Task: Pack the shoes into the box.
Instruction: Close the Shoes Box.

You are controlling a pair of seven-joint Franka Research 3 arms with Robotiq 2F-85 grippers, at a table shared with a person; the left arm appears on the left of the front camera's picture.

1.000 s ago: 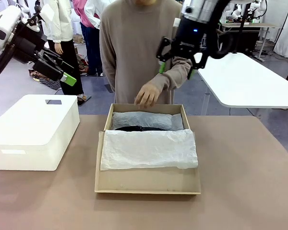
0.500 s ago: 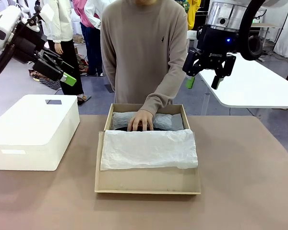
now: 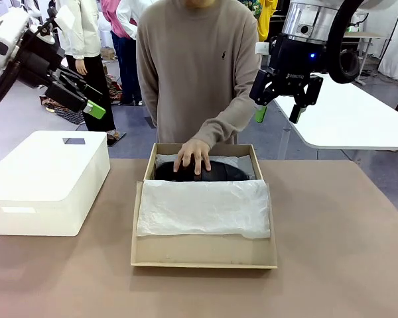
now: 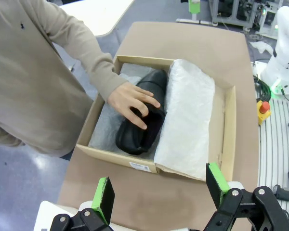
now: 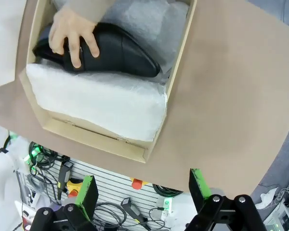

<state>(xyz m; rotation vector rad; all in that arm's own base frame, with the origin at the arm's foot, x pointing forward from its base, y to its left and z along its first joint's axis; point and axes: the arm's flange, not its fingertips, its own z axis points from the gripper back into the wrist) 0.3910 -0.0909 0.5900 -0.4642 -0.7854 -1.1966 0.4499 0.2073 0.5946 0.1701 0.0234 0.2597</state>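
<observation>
Front view had the left tool (image 3: pixel 91 98) and right tool (image 3: pixel 277 112) wide open, empty, well clear of the box (image 3: pixel 205 255), so probably best they waited while the person's hand (image 3: pixel 194 156) seated the shoe (image 3: pixel 215 172) in its far half.

Left arm held high, up and left of the box (image 3: pixel 205 255), well apart from it. Left gripper (image 3: pixel 86 99) tilts down toward the box, jaws wide, nothing between them. The left wrist view shows its green pads (image 4: pixel 103 197) far apart. Right arm hangs above and behind the box's far right corner. Right gripper (image 3: pixel 277 109) points straight down, jaws wide, empty. Person's hand (image 3: pixel 194 157) is in the far half of the box, palm down, fingers spread. The sleeve (image 3: pixel 235 119) slants down over the far wall. Both grippers are well apart from the hand.
</observation>
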